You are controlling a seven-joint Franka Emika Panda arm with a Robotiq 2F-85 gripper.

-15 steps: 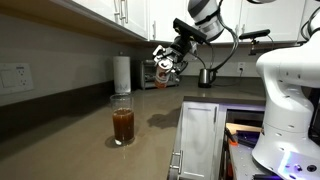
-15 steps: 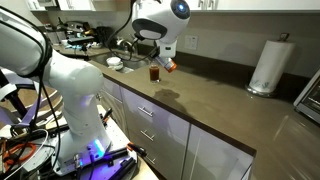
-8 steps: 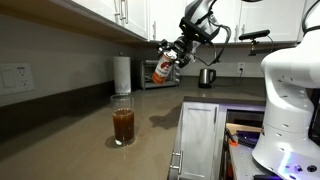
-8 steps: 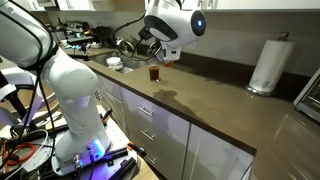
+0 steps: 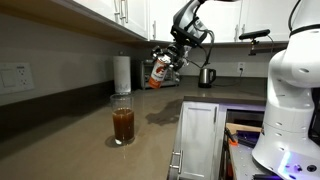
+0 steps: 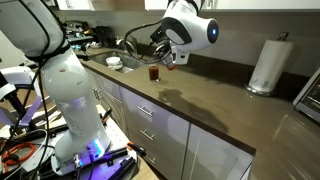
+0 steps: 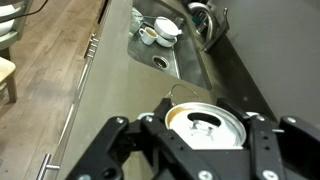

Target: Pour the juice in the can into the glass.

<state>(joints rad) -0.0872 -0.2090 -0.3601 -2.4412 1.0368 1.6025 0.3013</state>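
My gripper (image 5: 163, 64) is shut on the can (image 5: 158, 71), red below and white above, and holds it tilted in the air over the counter. The glass (image 5: 123, 124) stands upright on the counter nearer the camera. It holds dark reddish-brown juice (image 5: 123, 127) to about two thirds. In the other exterior view the gripper (image 6: 165, 54) hangs just above the glass (image 6: 154, 72). In the wrist view the gripper (image 7: 205, 135) clasps the can's silver top (image 7: 205, 124) from both sides, and the glass rim (image 7: 186, 90) shows just behind it.
A white paper-towel roll (image 5: 121, 73) and a steel kettle (image 5: 205, 76) stand at the back of the counter (image 5: 90, 150). A sink (image 7: 157, 45) with cups lies beyond the glass. The roll also shows in an exterior view (image 6: 266, 65). Upper cabinets hang overhead.
The arm has shifted and its wrist has turned, carrying the can a little sideways and higher. The can stays gripped and tilted. The glass has not moved.
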